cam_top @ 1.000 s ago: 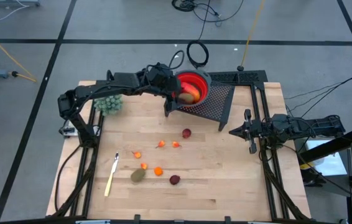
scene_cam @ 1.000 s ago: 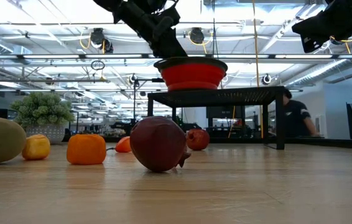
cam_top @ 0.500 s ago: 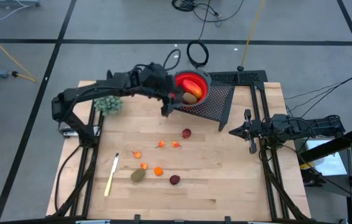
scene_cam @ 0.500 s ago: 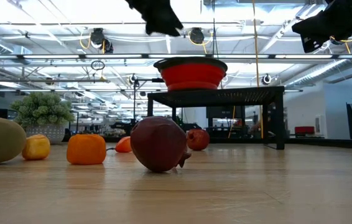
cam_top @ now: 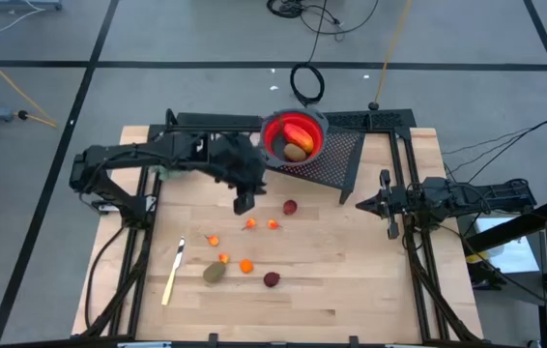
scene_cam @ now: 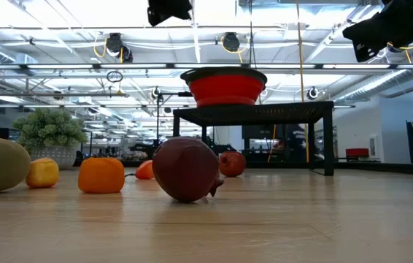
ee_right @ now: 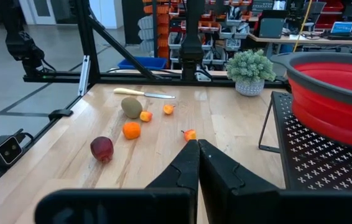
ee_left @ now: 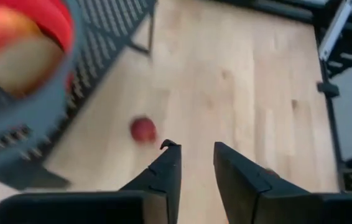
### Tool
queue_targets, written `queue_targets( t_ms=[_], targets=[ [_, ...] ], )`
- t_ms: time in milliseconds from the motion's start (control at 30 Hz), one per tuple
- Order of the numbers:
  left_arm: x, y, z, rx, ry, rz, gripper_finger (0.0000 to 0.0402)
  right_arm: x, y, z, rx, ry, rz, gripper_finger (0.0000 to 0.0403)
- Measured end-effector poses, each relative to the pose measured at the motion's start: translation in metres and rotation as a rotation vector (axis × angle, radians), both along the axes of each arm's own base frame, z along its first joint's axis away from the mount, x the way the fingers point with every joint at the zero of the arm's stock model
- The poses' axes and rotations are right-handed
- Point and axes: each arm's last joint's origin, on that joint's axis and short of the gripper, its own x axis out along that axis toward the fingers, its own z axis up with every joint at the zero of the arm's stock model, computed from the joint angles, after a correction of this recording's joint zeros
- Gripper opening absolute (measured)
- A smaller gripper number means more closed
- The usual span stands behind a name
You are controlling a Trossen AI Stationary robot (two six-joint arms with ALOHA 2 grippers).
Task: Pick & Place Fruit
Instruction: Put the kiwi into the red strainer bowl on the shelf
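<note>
Fruit sorting, partway done
Two pieces in red bowl (cam_top: pixel 293 137) at 12 o'clock; left gripper (cam_top: pixel 244 203) empty, jaws slightly parted, above bench (cam_top: pixel 351 280); right gripper (cam_top: pixel 365 203) closed at 3 o'clock; dark red balls (cam_top: pixel 290 207), oval, orange bits remaining.

bowl (cam_top: pixel 304 130): red
rack (cam_top: pixel 336 159): black perforated mesh
table (cam_top: pixel 351 271): pale wood grain
pomegranates (cam_top: pixel 290 207): 2, dark red
kiwi (cam_top: pixel 215 273): brownish-green
knife (cam_top: pixel 171 278): yellow handle

2 fruit (cam_top: pixel 295 141) in bowl (cam_top: pixel 275 124)

Open wood (cam_top: pixel 351 280) right of the scattered fruit (cam_top: pixel 245 265); raised mesh stand (cam_top: pixel 331 159) with red bowl (cam_top: pixel 293 135) at back.
</note>
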Motion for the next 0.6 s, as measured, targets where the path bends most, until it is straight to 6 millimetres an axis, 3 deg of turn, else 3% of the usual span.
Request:
queue_targets(
  t_ms=[500,600],
  targets=[
    [-0.012,-0.066,-0.009,-0.182,0.180,0.061,0.0006,0.000,0.000,0.000,0.000,0.001,0.000,0.0000],
    [-0.016,-0.077,-0.010,-0.193,0.209,0.082,0.0006,0.000,0.000,0.000,0.000,0.000,0.000,0.0000]
  ],
)
